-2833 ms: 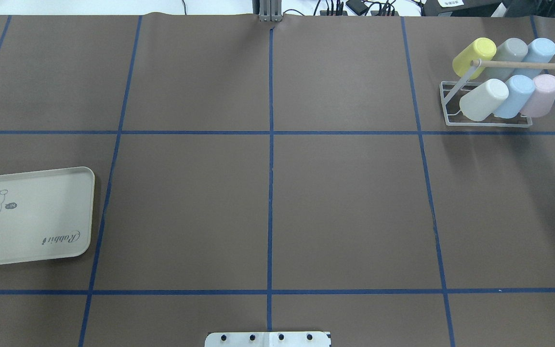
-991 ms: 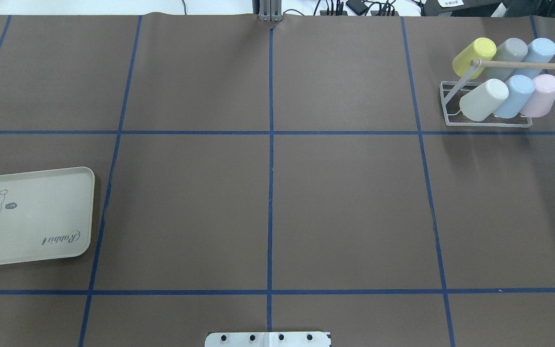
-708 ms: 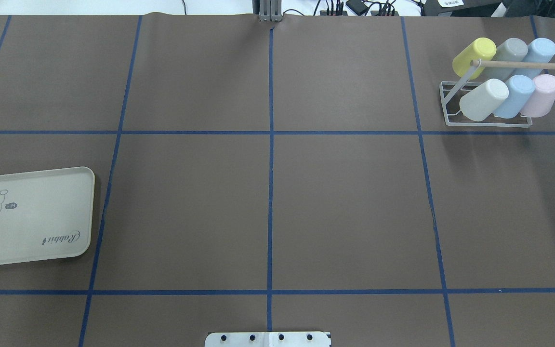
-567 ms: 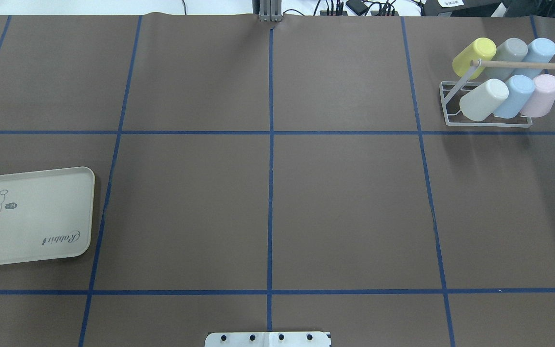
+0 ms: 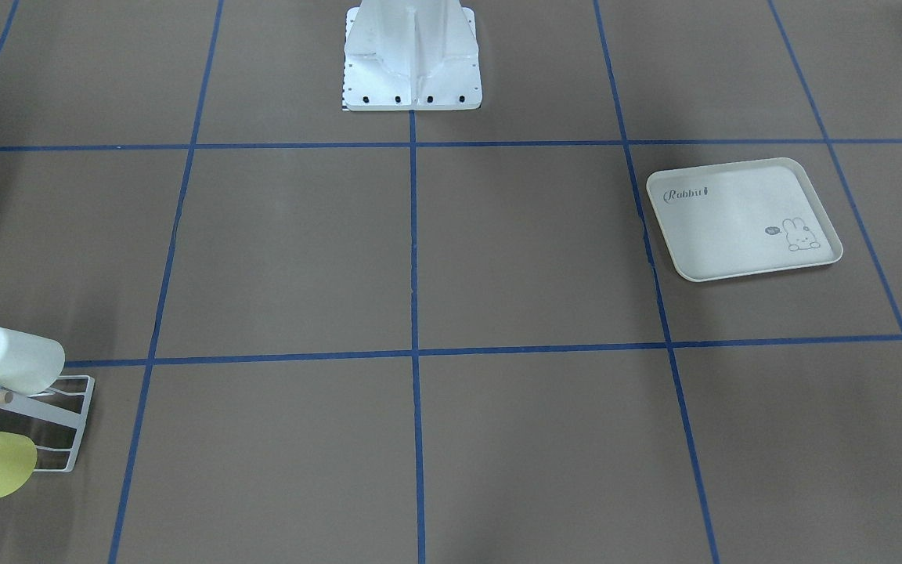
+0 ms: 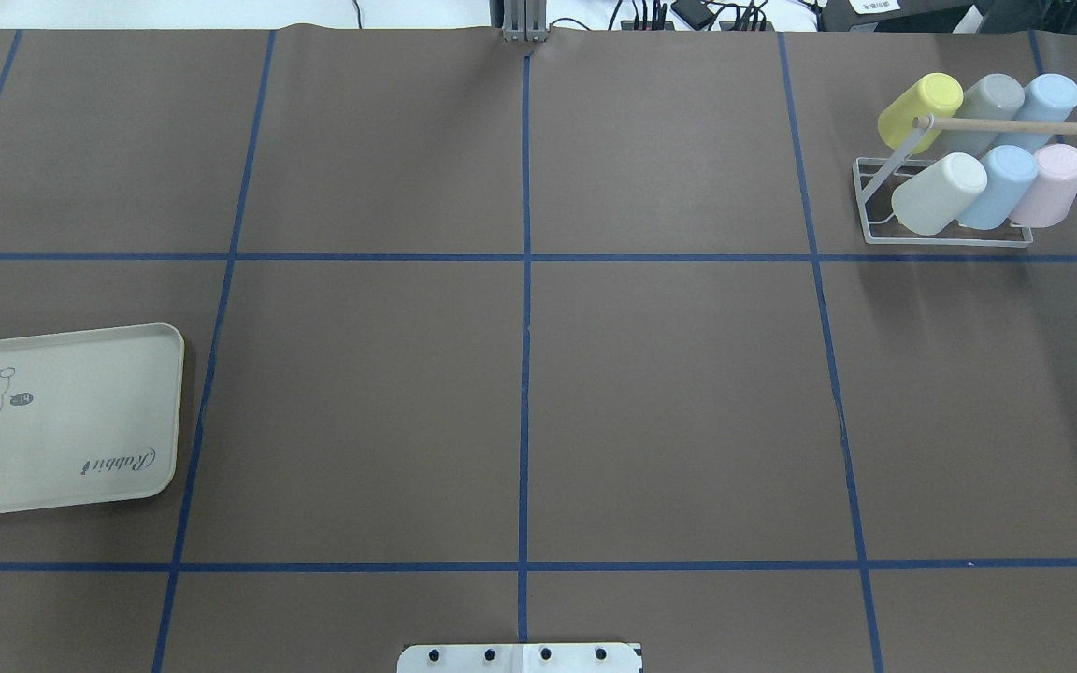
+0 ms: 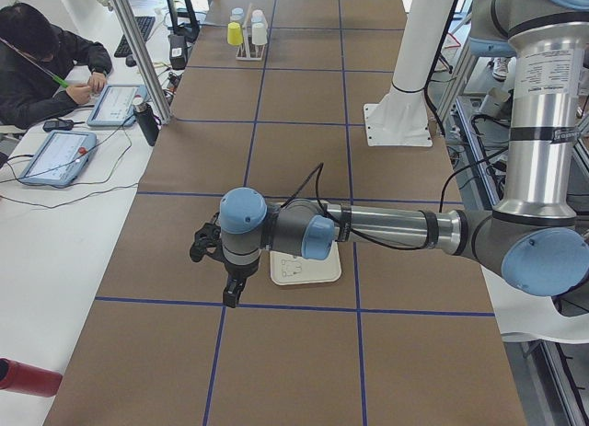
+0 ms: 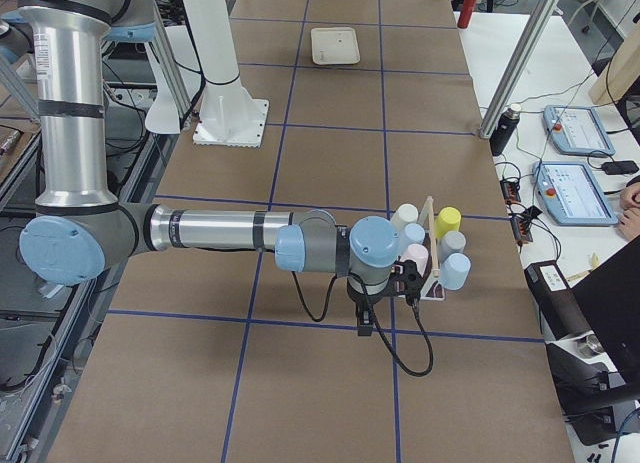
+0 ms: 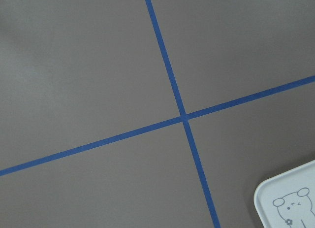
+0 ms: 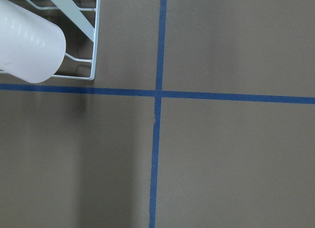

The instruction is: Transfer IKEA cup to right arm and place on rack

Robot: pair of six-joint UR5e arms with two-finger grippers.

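Observation:
The white wire rack [image 6: 950, 243] with its wooden dowel [image 6: 1015, 125] stands at the far right of the table. Several cups sit slanted on it: yellow [image 6: 920, 110], grey [image 6: 992, 103], two light blue, cream [image 6: 939, 193] and pink [image 6: 1051, 183]. My right gripper [image 8: 364, 323] hangs above the table just in front of the rack [image 8: 432, 233]; I cannot tell if it is open or shut. My left gripper [image 7: 233, 293] hangs beside the cream rabbit tray [image 7: 304, 265]; I cannot tell its state. Neither gripper shows in the overhead or front views.
The cream rabbit tray [image 6: 62, 421] lies bare at the table's left edge. The white robot base [image 5: 412, 55] stands at the middle of the near edge. Blue tape lines cross the brown table. An operator [image 7: 37, 58] sits at a side desk with tablets.

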